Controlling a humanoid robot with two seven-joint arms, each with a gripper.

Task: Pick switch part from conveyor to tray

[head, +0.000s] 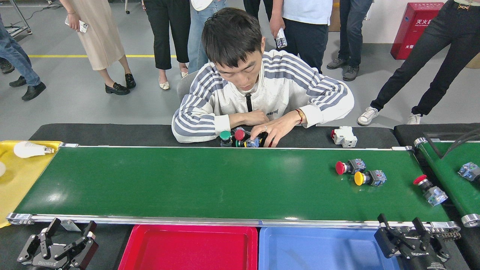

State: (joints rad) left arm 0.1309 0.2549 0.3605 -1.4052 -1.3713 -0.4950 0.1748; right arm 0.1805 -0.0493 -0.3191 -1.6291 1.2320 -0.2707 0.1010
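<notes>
The conveyor runs across the view, a wide green belt with silver rails. Three switch parts lie on its right end: a red-capped one, a yellow-capped one just in front of it, and another red-capped one by the right roller. A red tray and a blue tray sit side by side below the belt's front rail, their visible parts bare. My right gripper is open and empty at the bottom right, in front of the rail. My left gripper rests open at the bottom left.
A seated person leans on the black table behind the belt, one hand on a pile of switch parts. A white breaker lies there too. A yellow tray holds a bulb. A smaller green belt carries a blue part. Several people stand behind.
</notes>
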